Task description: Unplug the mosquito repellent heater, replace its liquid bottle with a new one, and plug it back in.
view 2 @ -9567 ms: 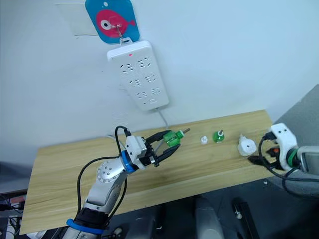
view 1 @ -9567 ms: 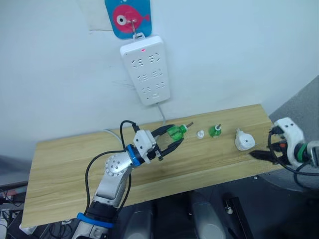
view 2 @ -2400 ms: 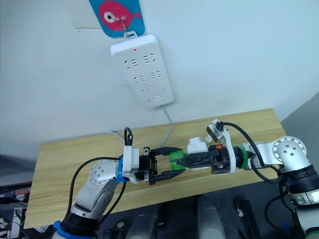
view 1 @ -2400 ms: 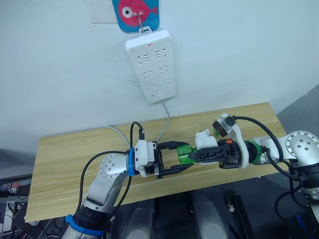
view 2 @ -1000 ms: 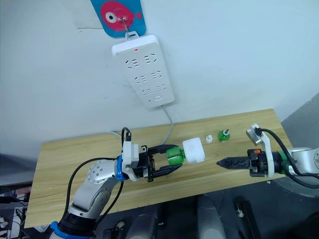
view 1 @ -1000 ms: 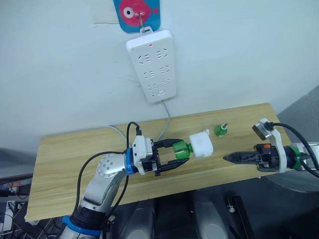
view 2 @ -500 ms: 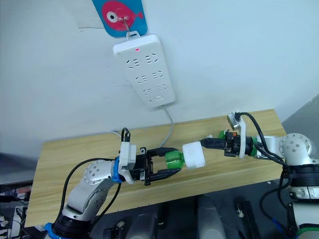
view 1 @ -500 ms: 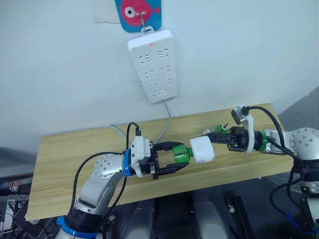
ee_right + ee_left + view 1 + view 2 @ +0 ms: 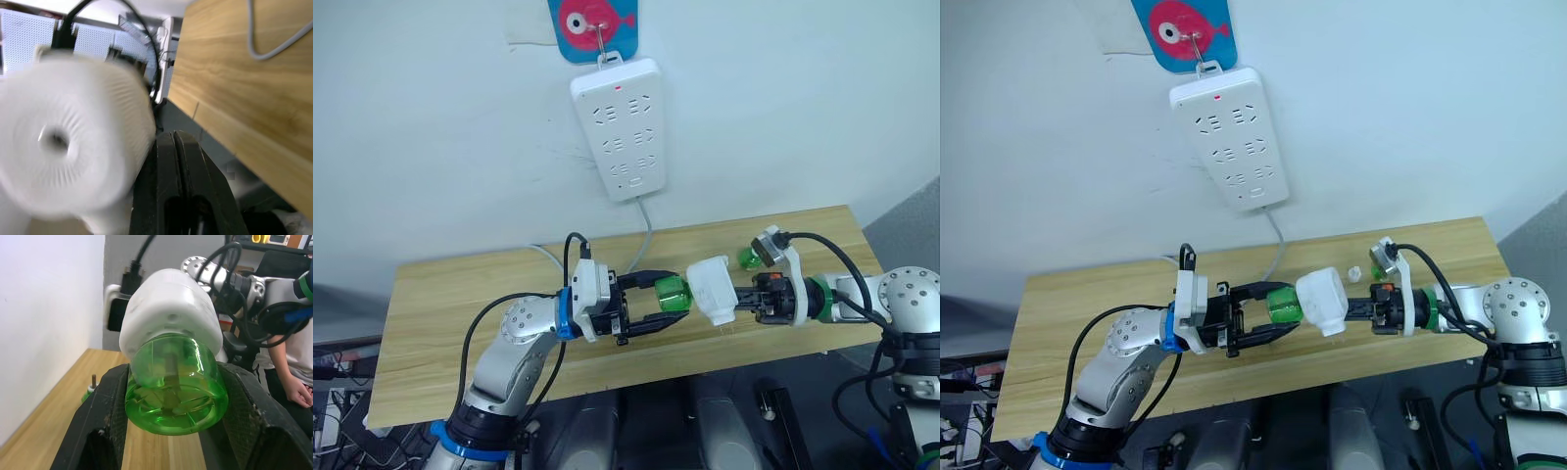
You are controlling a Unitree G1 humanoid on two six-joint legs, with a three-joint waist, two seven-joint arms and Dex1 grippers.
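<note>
My left gripper (image 9: 664, 300) is shut on a green liquid bottle (image 9: 674, 292), held level above the wooden table (image 9: 460, 294). The white mosquito repellent heater (image 9: 713, 290) sits on the bottle's neck end, away from the power strip. In the left wrist view the bottle (image 9: 176, 382) lies between both black fingers (image 9: 105, 416), with the heater (image 9: 168, 308) beyond it. My right gripper (image 9: 737, 298) is shut, its tips against the heater's far lower side. The right wrist view has the closed fingers (image 9: 172, 147) right beside the heater (image 9: 63, 142).
A long white power strip (image 9: 622, 127) hangs on the wall, its cable dropping to the table. Another green bottle (image 9: 749, 258) and a small white cap (image 9: 1354, 273) stand at the table's back, behind my right arm. A person's hand (image 9: 293, 391) is beyond the table.
My right gripper came in from the far right, closed on the way, and is still moving, well above the table, against the heater's end. The heater has gone from the table onto the bottle's neck. The left gripper kept its hold.
</note>
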